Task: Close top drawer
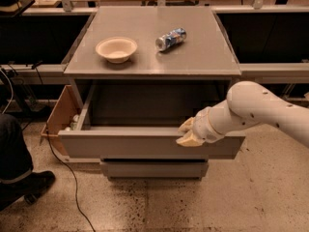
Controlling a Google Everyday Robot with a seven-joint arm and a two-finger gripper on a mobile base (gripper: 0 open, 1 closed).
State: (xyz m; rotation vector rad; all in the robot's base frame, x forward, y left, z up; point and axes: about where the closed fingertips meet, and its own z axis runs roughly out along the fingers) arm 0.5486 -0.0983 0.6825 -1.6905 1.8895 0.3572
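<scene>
Top drawer (145,146), wide, grey, flat-fronted, stands pulled out beneath the grey tabletop (203,52); cream two-finger gripper (189,133) rests against its front's upper edge, jaws seemingly parted, gripping nothing.

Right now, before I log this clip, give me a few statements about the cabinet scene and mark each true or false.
1. The top drawer is pulled out of the cabinet. True.
2. The gripper hovers over the cabinet top beside the bowl. False: it is at the top drawer's front, toward the right end.
3. The can stands upright. False: it lies on its side on the cabinet top, to the right of the bowl.
4. The bowl sits on the cabinet top, apart from the can. True.
</scene>
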